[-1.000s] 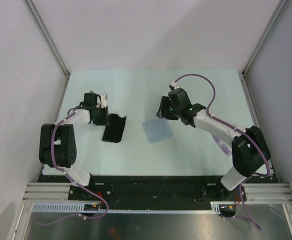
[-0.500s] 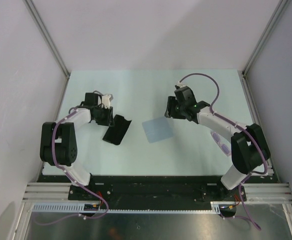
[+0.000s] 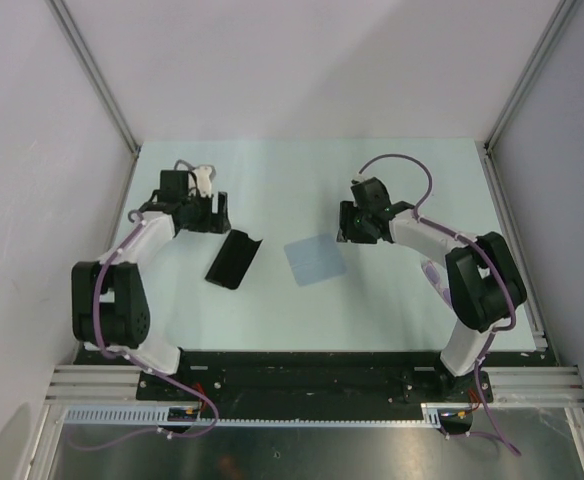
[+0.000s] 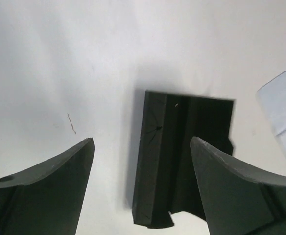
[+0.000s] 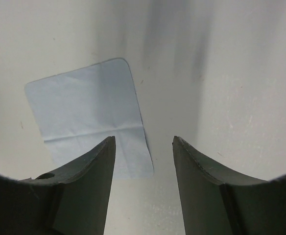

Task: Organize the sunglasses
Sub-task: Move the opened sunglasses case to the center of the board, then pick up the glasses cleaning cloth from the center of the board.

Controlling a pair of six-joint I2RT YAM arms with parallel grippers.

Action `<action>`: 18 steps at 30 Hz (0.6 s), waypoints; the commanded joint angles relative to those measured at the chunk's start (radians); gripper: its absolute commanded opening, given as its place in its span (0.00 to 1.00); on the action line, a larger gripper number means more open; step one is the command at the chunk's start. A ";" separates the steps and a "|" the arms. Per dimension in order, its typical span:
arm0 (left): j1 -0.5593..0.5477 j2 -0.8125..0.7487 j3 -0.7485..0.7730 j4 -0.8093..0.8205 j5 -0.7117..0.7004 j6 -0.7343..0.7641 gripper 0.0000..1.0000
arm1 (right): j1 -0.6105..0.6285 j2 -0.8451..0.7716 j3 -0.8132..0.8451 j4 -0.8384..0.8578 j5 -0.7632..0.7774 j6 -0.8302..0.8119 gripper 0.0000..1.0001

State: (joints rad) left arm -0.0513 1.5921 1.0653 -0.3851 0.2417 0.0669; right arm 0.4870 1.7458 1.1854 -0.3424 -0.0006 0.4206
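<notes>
The sunglasses show only as a faint pink-purple shape on the table beside my right forearm, partly hidden by it. The black oblong case lies on the table at the left, apart from any finger. In the left wrist view the case sits below and ahead of my left gripper, whose jaws are wide open and hold nothing. That left gripper hovers just behind the case. The light blue cloth lies flat at the middle. My right gripper is open above the cloth's right edge, empty.
Grey enclosure walls with metal corner posts close in the table on the left, right and back. The arm bases stand on the black rail at the near edge. A purple cable loops above the right wrist.
My left gripper has opened, let go of the black case and drawn back toward the rear left; the case now lies alone. My right gripper has shifted slightly right, off the cloth's corner.
</notes>
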 commanded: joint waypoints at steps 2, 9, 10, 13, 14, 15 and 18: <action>-0.025 -0.167 0.071 0.026 0.123 -0.235 0.84 | 0.002 0.020 0.000 -0.053 -0.036 -0.029 0.53; -0.226 -0.305 -0.033 0.051 0.056 -0.475 0.84 | 0.007 0.057 0.000 -0.080 -0.070 -0.011 0.50; -0.238 -0.317 -0.047 0.064 0.044 -0.511 0.83 | 0.009 0.063 0.000 -0.066 -0.075 -0.013 0.50; -0.292 -0.359 -0.108 0.158 0.040 -0.567 0.82 | -0.001 0.078 0.000 0.028 -0.088 -0.037 0.49; -0.318 -0.360 -0.126 0.199 0.038 -0.578 0.82 | -0.010 0.087 0.002 0.070 -0.090 -0.040 0.50; -0.331 -0.347 -0.128 0.209 0.042 -0.585 0.81 | -0.013 0.093 0.008 0.092 -0.091 -0.045 0.49; -0.380 -0.285 -0.117 0.221 0.024 -0.608 0.77 | -0.021 0.130 0.023 0.137 -0.081 -0.071 0.50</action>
State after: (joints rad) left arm -0.3771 1.2644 0.9436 -0.2611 0.2882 -0.4503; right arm 0.4816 1.8400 1.1820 -0.3229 -0.0788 0.3904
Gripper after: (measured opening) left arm 0.791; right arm 0.496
